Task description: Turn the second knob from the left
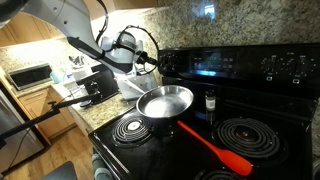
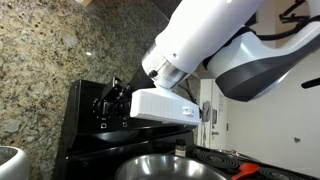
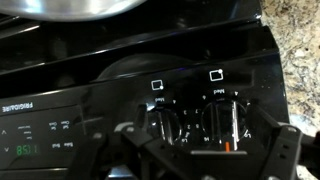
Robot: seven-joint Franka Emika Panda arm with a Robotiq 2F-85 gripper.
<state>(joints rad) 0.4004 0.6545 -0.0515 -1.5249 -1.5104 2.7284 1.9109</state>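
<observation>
- In the wrist view the display (image 3: 30, 130) lies well off to the picture's left of the gripper (image 3: 210, 150). It marks the middle of the panel (image 3: 90, 80).
- The second knob (image 3: 170, 125) stands just ahead of the hand, near the finger (image 3: 140, 155) on that same side, and is not touched. I judge it to be the task's knob, because the other one is nearer the stove's end.
- The hand is released, jaws wide, and grasps nothing. Both knobs lie ahead, between the lines of its two fingers.
- The end knob (image 3: 226, 124) is ahead too, closer to the middle of the hand.
- The granite wall (image 3: 295, 30) is beyond, at the picture's right.
- To do the step well, I think the hand must first slide toward the display until only the second knob sits centred between the fingers. Then it should go forward, close on the rim and rotate about the knob's own axis. If it closes now, it could catch the end knob.
</observation>
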